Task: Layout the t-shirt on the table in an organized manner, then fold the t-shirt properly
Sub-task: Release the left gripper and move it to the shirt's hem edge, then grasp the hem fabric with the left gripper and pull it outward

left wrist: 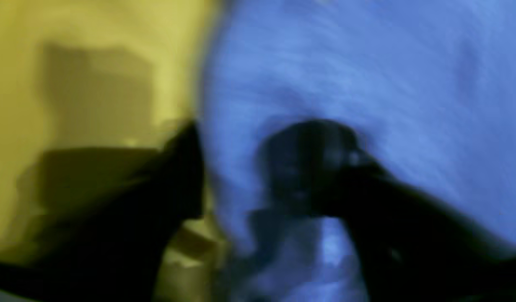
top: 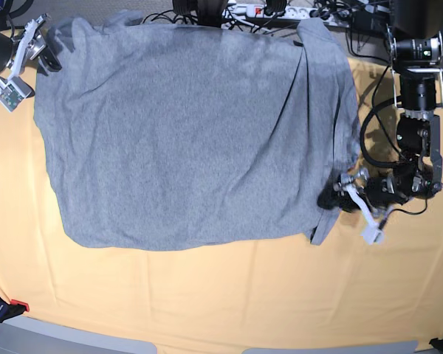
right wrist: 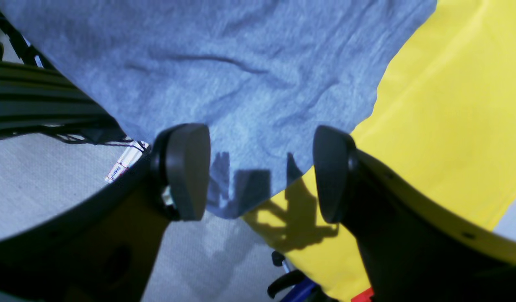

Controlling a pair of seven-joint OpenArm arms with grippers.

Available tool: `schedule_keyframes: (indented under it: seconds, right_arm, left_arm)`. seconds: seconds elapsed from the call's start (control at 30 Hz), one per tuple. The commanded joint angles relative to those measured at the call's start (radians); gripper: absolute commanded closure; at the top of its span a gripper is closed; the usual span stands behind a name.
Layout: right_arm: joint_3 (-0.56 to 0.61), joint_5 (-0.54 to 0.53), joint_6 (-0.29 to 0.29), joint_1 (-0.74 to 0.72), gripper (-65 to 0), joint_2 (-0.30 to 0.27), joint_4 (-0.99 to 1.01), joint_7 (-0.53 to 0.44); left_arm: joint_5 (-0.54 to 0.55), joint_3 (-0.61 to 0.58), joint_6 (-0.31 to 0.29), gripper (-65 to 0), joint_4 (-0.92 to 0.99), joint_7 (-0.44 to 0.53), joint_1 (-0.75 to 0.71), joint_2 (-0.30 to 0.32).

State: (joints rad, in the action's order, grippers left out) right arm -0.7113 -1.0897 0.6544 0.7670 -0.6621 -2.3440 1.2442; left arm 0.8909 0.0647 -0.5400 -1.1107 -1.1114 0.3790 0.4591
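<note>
The t-shirt (top: 192, 133) lies spread, plain side up, across the far half of the table (top: 207, 295), ready for folding. The left gripper (top: 338, 198) straddles its right edge, one finger over cloth; it is not gripping yet. The right gripper (right wrist: 260, 172) hangs open at the far-left corner, which overhangs the table. Cables (top: 229, 13) crowd the far edge.

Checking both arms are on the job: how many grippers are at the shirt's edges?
2. The left gripper is at the t-shirt's lower right edge in the base view; the right gripper is at its upper left corner.
</note>
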Motion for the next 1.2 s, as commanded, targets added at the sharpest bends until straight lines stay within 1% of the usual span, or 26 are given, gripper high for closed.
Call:
schedule_keyframes:
  seconds: [0.0, 0.03, 0.13, 0.23, 0.33, 0.5, 0.9, 1.07, 1.17]
  right_arm:
    - [-0.010, -0.007, 0.000, 0.002, -40.4, -0.014, -0.012, -0.016]
    - [-0.010, -0.006, 0.000, 0.003, -40.4, -0.014, -0.012, -0.015]
    - [-0.010, -0.007, 0.000, 0.003, -40.4, -0.014, -0.012, -0.014]
    - [-0.010, -0.006, 0.000, 0.000, -40.4, -0.014, -0.012, -0.019]
    - [-0.009, -0.007, 0.000, -0.014, -40.4, -0.014, -0.012, -0.022]
    - [-0.009, -0.007, 0.000, -0.019, -40.4, -0.014, -0.012, -0.030]
    - [-0.009, -0.006, 0.000, -0.019, -40.5, -0.014, -0.012, -0.034]
    - [-0.009, -0.006, 0.000, -0.019, -40.4, -0.011, -0.012, -0.034]
    - [-0.009, -0.006, 0.001, -0.020, -40.5, 0.006, -0.012, -0.037]
  left_arm:
    - [0.024, -0.003, -0.022, -10.6, -0.005, -0.033, 0.016, 0.006]
    - [0.070, -0.003, -0.039, 0.0, -0.007, -0.051, 0.018, 0.006]
    - [0.208, -0.003, -0.079, 0.0, -0.016, -0.101, 0.021, 0.006]
    - [0.392, -0.003, -0.158, 0.0, -0.023, -0.178, 0.022, 0.006]
    - [0.593, -0.003, -0.158, 0.0, -0.024, -0.285, 0.023, 0.006]
    - [0.593, -0.003, -0.158, 0.0, -0.031, -0.285, 0.023, -0.021]
    - [0.593, -0.005, -0.158, 0.0, -0.034, -0.285, 0.023, -0.144]
    - [0.593, -0.006, -0.158, 0.0, -0.051, -0.285, 0.022, -0.160]
    - [0.593, -0.038, -0.158, 0.0, -0.072, -0.285, 0.020, -0.156]
